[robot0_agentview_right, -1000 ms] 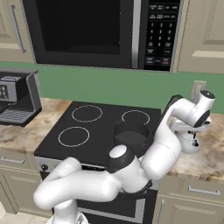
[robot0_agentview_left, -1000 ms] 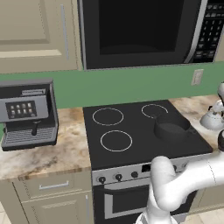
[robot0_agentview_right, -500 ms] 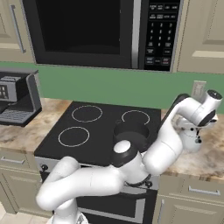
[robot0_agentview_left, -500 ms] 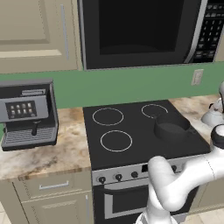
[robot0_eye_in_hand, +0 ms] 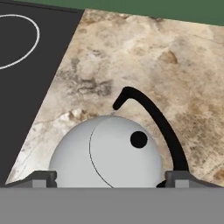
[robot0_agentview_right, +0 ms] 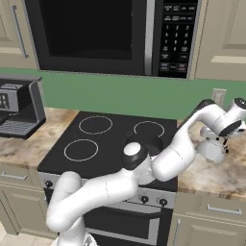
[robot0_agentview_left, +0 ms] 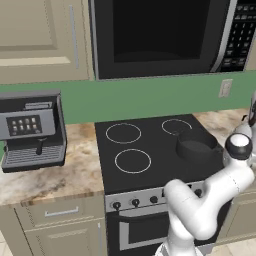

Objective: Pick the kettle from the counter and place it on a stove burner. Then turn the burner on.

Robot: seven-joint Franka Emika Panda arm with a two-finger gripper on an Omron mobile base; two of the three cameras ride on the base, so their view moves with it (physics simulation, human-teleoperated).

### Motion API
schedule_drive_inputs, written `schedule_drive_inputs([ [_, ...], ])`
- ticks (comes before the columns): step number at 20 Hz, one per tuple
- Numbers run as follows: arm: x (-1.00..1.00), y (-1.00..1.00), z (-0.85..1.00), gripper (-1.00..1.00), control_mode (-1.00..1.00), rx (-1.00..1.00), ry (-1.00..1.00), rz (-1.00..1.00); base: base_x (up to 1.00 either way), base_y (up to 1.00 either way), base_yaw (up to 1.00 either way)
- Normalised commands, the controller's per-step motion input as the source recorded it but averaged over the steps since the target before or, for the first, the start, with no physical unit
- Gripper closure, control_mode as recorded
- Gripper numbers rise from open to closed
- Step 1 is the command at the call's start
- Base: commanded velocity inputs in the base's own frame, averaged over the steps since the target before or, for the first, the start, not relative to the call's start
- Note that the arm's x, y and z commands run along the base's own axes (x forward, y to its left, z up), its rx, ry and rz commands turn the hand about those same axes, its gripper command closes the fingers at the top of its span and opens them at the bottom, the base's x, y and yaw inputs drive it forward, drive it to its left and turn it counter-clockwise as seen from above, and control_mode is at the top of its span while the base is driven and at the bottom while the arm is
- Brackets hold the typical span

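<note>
The scene is seen in the left base view from behind and left of the arm, looking forward and down across the cooktop (robot0_agentview_left: 150,150) from some way back; the counter's (robot0_agentview_left: 45,175) left stretch is taken in, and its right stretch is cut by the frame edge. From behind and right, the same cooktop (robot0_agentview_right: 101,139) is faced in the right base view, with the counter's right end included. The cooktop is shared by both. In the hand view, the kettle (robot0_eye_in_hand: 107,153) is looked down on from very close, with the cooktop's right edge at upper left.
</note>
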Motion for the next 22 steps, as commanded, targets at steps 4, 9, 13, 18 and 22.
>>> schedule_drive_inputs([
  [4, 0.0, -0.14, 0.0, -1.0, -1.0, 0.01, 0.0, 0.05, 0.0, 0.0, 0.0],
  [9, -0.01, -0.01, 0.02, -1.0, -1.0, 0.0, 0.0, 0.03, 0.0, 0.0, 0.0],
  [13, -0.09, 0.0, 0.21, -1.0, -1.0, 0.0, 0.0, 0.03, 0.0, 0.0, 0.0],
  [18, -0.1, 0.0, 0.23, -1.0, -1.0, 0.0, 0.0, 0.02, 0.0, 0.0, 0.0],
  [22, 0.0, 0.0, 0.01, -1.0, -1.0, 0.0, 0.0, 0.03, 0.0, 0.0, 0.0],
])
